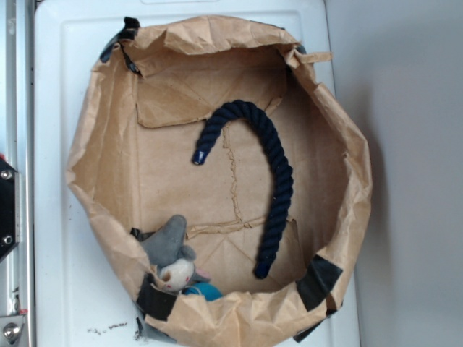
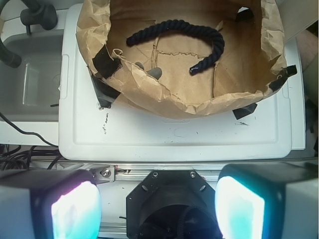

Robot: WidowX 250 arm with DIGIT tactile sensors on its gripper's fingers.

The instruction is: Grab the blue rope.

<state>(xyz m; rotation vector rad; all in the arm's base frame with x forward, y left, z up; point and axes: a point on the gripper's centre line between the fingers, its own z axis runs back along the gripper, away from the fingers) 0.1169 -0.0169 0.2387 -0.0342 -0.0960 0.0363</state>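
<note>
One blue rope [image 1: 269, 155] hooked in paper bin [image 1: 98, 144] | wrist only: tool [image 2: 158, 201] spread, empty

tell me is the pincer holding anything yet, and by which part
Nothing is held. The pincer is open and empty, well short of the blue rope, which lies untouched inside the paper bag.

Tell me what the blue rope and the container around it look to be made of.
The blue rope: seemingly soft twisted fibre, perhaps cotton or synthetic; spiral strands show and the surface is matte. Its lighter end tip looks taped.
The container: brown kraft paper, judging by crumpled, creased walls and torn edges, patched at the rim with black tape.
</note>
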